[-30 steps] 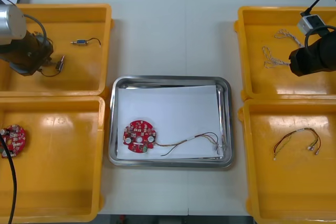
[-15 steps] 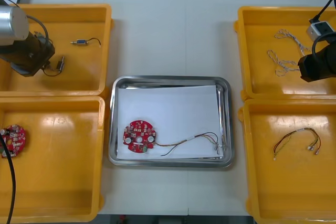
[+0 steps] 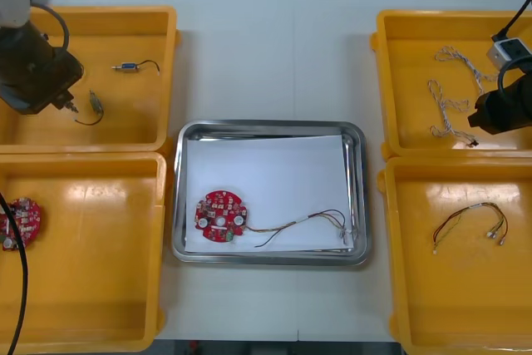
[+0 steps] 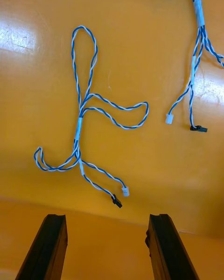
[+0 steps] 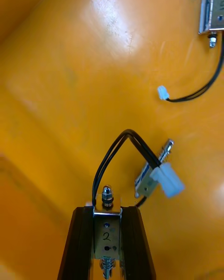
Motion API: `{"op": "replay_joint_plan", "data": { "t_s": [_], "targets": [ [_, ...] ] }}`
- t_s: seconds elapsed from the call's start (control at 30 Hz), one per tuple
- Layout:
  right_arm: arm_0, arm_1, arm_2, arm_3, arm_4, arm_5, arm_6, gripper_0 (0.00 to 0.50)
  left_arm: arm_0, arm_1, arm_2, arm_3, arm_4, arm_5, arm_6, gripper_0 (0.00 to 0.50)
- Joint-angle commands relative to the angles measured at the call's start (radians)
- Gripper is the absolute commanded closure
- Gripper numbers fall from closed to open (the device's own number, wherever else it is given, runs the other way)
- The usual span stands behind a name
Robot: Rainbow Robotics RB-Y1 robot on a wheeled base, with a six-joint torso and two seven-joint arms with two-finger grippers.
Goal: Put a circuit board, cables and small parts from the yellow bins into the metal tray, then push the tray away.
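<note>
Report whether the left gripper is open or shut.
The left gripper is shut on a small metal part: its fingers clamp it, a black cable looping off it, over a yellow bin.

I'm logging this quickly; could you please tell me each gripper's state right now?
Left gripper: closed on a small metal part, in the far left yellow bin.
Right gripper: open, holding nothing, above a twisted blue and white cable.

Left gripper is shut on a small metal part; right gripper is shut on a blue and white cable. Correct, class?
No. In the right wrist view the right gripper is open, the twisted blue and white cable lying free beyond its fingers. The left gripper is shut on a small metal part.
</note>
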Motion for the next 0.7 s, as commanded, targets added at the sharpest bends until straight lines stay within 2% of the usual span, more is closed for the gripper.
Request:
{"op": "replay_joint_plan", "data": {
  "t_s": [0.03, 0.3, 0.57, 0.7],
  "targets": [
    [-0.033, -0.034, -0.037, -0.008, -0.006, 0.042, -0.007, 0.000, -0.040, 0.053, 0.025, -0.103, 0.021, 0.075, -0.059, 0.500],
    [-0.130, 0.007, -0.019, 0.087, -0.003, 0.078, -0.057, 0.000, -0.040, 0.053, 0.000, -0.215, 0.047, 0.170, -0.077, 0.500],
    [-0.220, 0.034, 0.046, 0.177, 0.034, 0.077, -0.090, 0.000, -0.037, 0.044, -0.086, -0.296, 0.061, 0.182, -0.097, 0.500],
    [-0.251, 0.064, 0.053, 0.219, 0.064, 0.077, -0.103, 0.000, -0.031, 0.038, -0.115, -0.356, 0.113, 0.182, -0.100, 0.500]
  ]
}}
